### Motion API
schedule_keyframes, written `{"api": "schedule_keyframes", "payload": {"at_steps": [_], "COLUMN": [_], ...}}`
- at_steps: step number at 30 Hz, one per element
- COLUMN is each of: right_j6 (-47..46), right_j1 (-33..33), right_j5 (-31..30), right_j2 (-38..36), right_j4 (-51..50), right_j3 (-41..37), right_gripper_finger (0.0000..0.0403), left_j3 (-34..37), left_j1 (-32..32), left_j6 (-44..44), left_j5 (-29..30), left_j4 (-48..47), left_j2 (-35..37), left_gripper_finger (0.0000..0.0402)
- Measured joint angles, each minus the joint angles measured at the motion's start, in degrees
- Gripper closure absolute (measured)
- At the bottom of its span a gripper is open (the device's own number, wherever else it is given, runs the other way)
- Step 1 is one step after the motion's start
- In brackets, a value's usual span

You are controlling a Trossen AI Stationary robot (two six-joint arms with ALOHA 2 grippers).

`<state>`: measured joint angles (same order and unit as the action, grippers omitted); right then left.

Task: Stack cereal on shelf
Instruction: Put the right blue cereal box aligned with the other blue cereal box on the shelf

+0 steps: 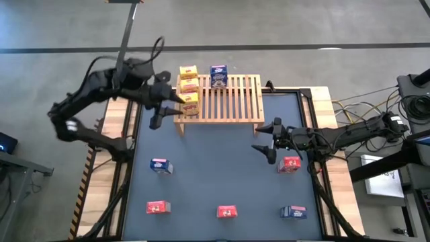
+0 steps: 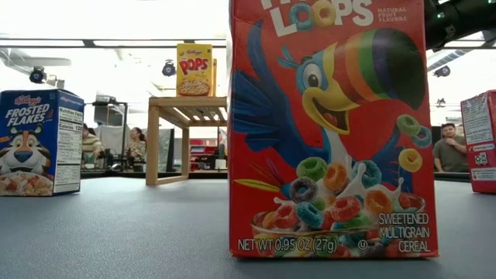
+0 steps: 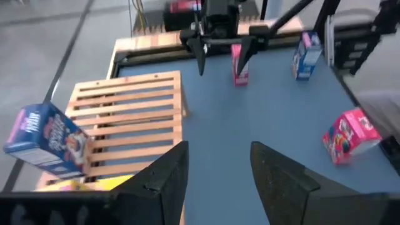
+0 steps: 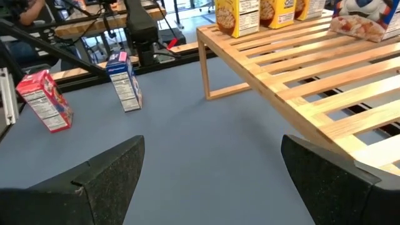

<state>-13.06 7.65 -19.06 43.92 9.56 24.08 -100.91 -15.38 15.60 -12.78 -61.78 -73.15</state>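
Note:
The wooden slatted shelf (image 1: 228, 99) stands at the table's far middle. Three yellow cereal boxes (image 1: 190, 86) stand in a row along its left end, and one blue box (image 1: 218, 75) stands at its far edge. On the tabletop stand a blue box (image 1: 160, 165), a red box (image 1: 158, 207), a red box (image 1: 227, 212), a blue box (image 1: 293, 212) and a red box (image 1: 290, 164). My left gripper (image 1: 165, 111) is open and empty beside the shelf's left end. My right gripper (image 1: 261, 139) is open and empty just near of the shelf's right front leg.
The low view is mostly filled by the near red box (image 2: 333, 128); a blue box (image 2: 39, 139) stands at its left. Bare tabletop (image 1: 215, 161) lies between the shelf and the loose boxes. Cables (image 1: 349, 107) lie off the table's right edge. People sit in the room behind (image 2: 449, 151).

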Motion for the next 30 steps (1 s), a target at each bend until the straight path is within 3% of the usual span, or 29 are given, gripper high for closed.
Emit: {"api": "schedule_keyframes", "payload": {"at_steps": [8, 12, 16, 21, 24, 27, 30], "right_j6": [1.66, 1.49, 0.58, -0.39, -5.51, -13.48, -14.39], "right_j1": [1.63, 1.87, 1.87, 1.87, 1.88, 1.87, 1.87], "right_j5": [0.44, 5.55, 14.36, 22.1, 22.71, 22.53, 22.54], "right_j2": [0.0, -0.11, -0.76, -2.39, -2.51, -2.51, -2.51], "right_j4": [-0.65, -1.9, -1.09, 0.18, 0.09, 0.16, 0.52], "right_j3": [-0.02, -0.02, -0.02, 1.1, 1.59, 1.88, 2.32], "right_gripper_finger": [0.0038, 0.0038, 0.0038, 0.0038, 0.0038, 0.0038, 0.0038], "left_j3": [38.67, 53.99, 66.24, 78.84, 84.07, 85.78, 85.6], "left_j1": [0.31, 0.5, 1.91, 5.81, 7.6, 7.72, 7.7], "left_j6": [-8.33, -13.52, -18.69, -20.88, -20.97, -20.75, -20.74], "left_j5": [-0.86, -1.82, -1.96, -3.25, -3.1, -2.31, -2.1], "left_j4": [38.56, 54.8, 67.91, 87.72, 97.51, 104.04, 104.72], "left_j2": [23.59, 31.21, 35.39, 36.02, 35.25, 34.88, 35.13], "left_gripper_finger": [0.0247, 0.0247, 0.0247, 0.0247, 0.0247, 0.0247, 0.0247]}}
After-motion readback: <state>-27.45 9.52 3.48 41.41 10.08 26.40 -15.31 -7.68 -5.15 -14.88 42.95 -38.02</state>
